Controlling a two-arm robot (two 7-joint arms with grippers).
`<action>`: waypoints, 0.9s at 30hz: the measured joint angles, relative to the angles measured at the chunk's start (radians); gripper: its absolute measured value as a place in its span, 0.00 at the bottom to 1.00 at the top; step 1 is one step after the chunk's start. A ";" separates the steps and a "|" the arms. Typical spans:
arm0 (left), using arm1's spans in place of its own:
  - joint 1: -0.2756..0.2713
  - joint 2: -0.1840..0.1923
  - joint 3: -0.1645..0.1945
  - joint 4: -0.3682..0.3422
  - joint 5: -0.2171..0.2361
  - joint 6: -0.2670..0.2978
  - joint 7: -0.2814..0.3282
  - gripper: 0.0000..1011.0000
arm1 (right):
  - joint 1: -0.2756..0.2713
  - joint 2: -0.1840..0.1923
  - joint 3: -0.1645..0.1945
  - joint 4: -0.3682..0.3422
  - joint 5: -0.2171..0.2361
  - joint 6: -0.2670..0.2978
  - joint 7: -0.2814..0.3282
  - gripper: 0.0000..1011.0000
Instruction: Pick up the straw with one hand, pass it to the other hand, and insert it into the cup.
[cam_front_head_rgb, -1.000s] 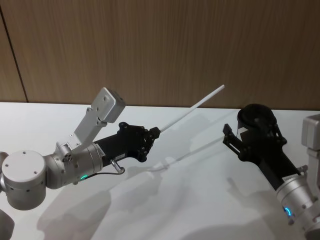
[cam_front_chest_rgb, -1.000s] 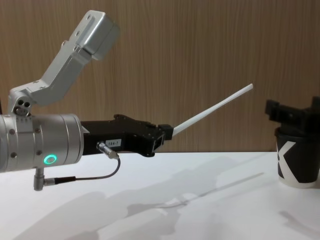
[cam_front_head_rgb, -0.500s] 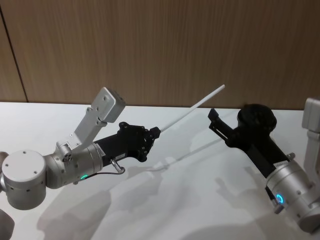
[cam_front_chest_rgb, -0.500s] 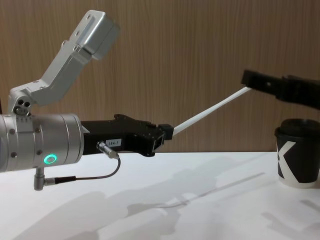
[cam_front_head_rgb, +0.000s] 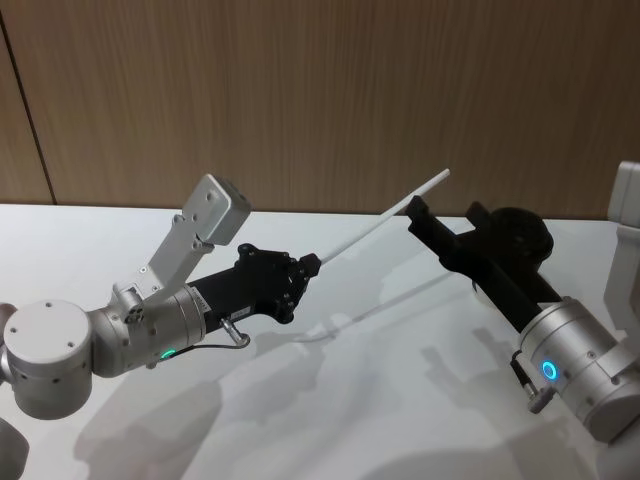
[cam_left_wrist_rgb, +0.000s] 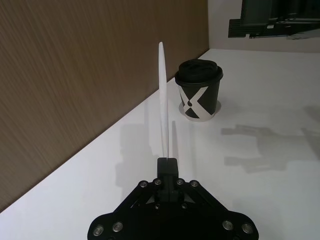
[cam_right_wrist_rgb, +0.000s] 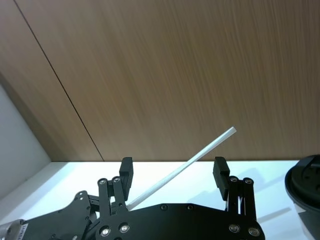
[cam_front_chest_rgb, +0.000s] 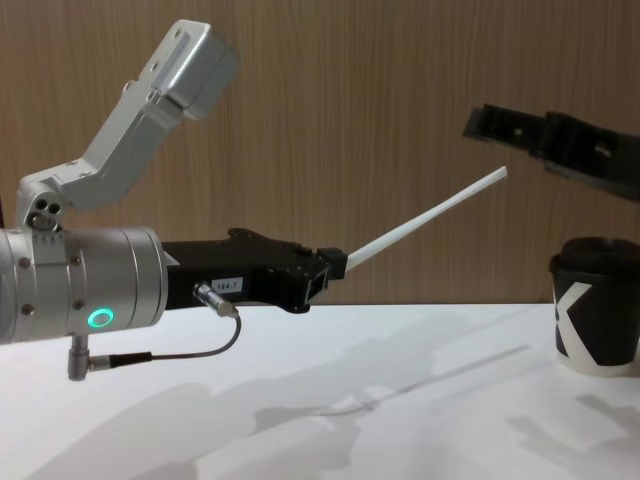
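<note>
Holding the straw (cam_front_head_rgb: 385, 225) by its lower end, the left gripper (cam_front_head_rgb: 305, 265) is clamped on it. The shaft slants up over the table (cam_front_head_rgb: 330, 420) towards the right gripper (cam_right_wrist_rgb: 173, 171), whose fingers are apart near the free tip, not touching. I judge the straw light, slick and crushable, so I'd pinch it gently mid-shaft. The cup (cam_front_chest_rgb: 597, 305) sits under the right arm, apparently lidded. Nothing else obstructs.

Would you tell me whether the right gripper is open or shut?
Open: the right gripper has its fingers spread wide, not clamping the straw.
</note>
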 joint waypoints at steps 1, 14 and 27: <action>0.000 0.000 0.000 0.000 0.000 0.000 0.000 0.00 | 0.003 -0.007 0.001 -0.002 0.012 0.019 -0.011 0.99; 0.000 0.000 0.000 0.000 0.000 0.000 0.000 0.00 | 0.037 -0.067 0.002 0.007 0.093 0.173 -0.113 0.99; 0.000 0.000 0.000 0.000 0.000 0.000 0.000 0.00 | 0.068 -0.085 -0.019 0.047 0.130 0.227 -0.134 0.99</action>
